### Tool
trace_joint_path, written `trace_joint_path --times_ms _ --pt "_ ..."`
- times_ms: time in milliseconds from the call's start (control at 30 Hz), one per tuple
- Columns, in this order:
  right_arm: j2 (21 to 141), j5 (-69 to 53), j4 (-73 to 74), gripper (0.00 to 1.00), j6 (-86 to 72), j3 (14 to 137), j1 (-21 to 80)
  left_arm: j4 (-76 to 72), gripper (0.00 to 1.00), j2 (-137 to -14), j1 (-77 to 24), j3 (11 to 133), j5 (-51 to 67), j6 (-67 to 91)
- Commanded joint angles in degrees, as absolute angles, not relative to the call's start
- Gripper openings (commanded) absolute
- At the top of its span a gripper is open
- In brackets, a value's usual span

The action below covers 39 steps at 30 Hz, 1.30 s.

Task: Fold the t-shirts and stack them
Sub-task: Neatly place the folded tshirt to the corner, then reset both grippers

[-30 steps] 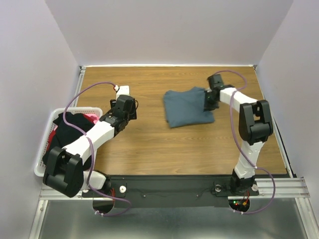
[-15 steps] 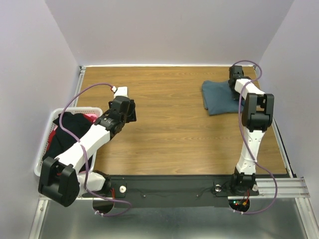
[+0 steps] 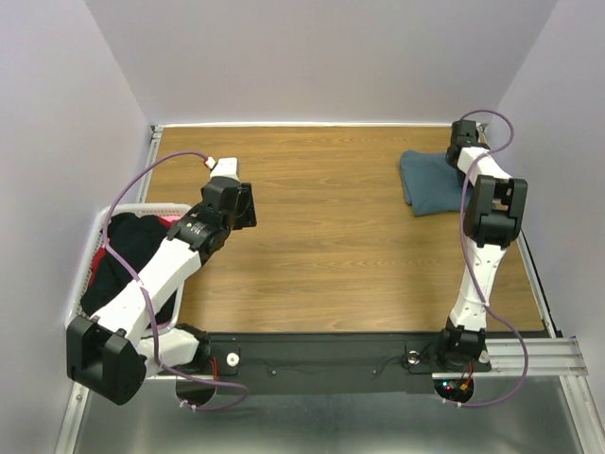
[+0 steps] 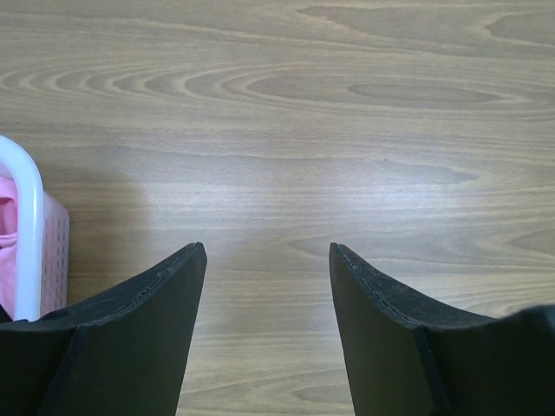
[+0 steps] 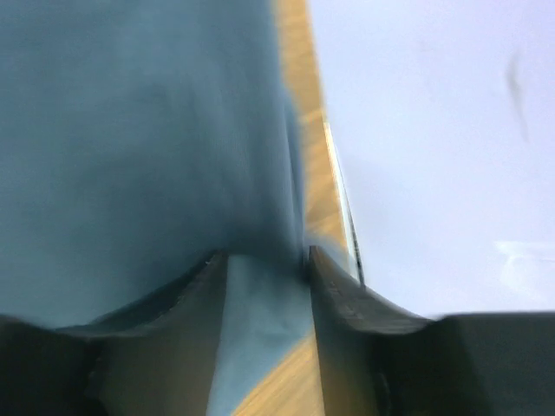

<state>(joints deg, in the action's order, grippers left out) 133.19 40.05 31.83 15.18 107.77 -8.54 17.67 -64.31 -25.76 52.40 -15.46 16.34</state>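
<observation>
A brown wood-grain tabletop (image 3: 331, 246) carries two things, well apart. A folded slate blue-grey cloth t-shirt (image 3: 430, 184) lies flat in its far right corner. A white plastic lattice basket (image 3: 161, 206) sits at its left edge, towards the near side.

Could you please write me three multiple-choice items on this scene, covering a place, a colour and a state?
1. Where does the blue shirt lie?
A. at the table's far right corner
B. mid-table
C. at the near edge

2. What colours is the cloth in the basket?
A. green and white
B. black and pink
C. yellow only

3. How is the left gripper?
A. shut on a shirt
B. shut, empty
C. open, empty

Answers:
1 A, it lies at the back by the right wall.
2 B, black cloth and pink cloth fill it.
3 C, only bare table shows between its jaws.
</observation>
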Motion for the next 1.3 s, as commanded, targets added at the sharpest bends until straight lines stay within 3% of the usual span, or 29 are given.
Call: trace_joint_path --times_ms 0,133,300,600,700,733,833,1100,1267 --pt "127.7 43.1 29.5 0.55 11.0 106.5 -9.9 18.0 0.70 -61.8 -25.6 53.7 -16.2 16.2" --pt "120.4 46.1 29.6 0.79 6.4 101.8 -9.9 18.5 0.70 -59.9 -25.6 54.3 -19.3 16.4" --pt "105.8 45.1 29.5 0.99 1.2 95.4 -9.9 20.2 0.70 -56.3 -25.6 57.0 -23.8 17.5" --pt "67.1 32.7 28.0 1.00 -11.2 82.8 -9.9 19.6 0.74 -42.9 -25.6 61.0 -36.2 19.1" --pt "58.9 33.6 25.6 1.00 -12.6 77.2 -8.4 17.8 0.83 -37.8 -25.6 59.9 -39.2 17.7" --pt "55.0 34.4 25.2 1.00 -12.0 75.6 -7.6 16.8 0.92 -36.5 -25.6 59.4 -39.9 17.2" --pt "47.3 31.1 25.2 1.00 -8.4 72.9 -3.3 15.5 0.99 -30.9 -25.6 57.7 -42.3 15.6" --pt "24.6 27.8 24.4 1.00 -3.1 60.9 -1.3 12.9 0.99 -14.6 -25.6 53.8 -40.9 12.6" --pt "21.0 29.5 24.8 1.00 -1.0 59.0 -0.4 9.1 0.99 -7.1 -25.6 48.4 -46.0 12.0"
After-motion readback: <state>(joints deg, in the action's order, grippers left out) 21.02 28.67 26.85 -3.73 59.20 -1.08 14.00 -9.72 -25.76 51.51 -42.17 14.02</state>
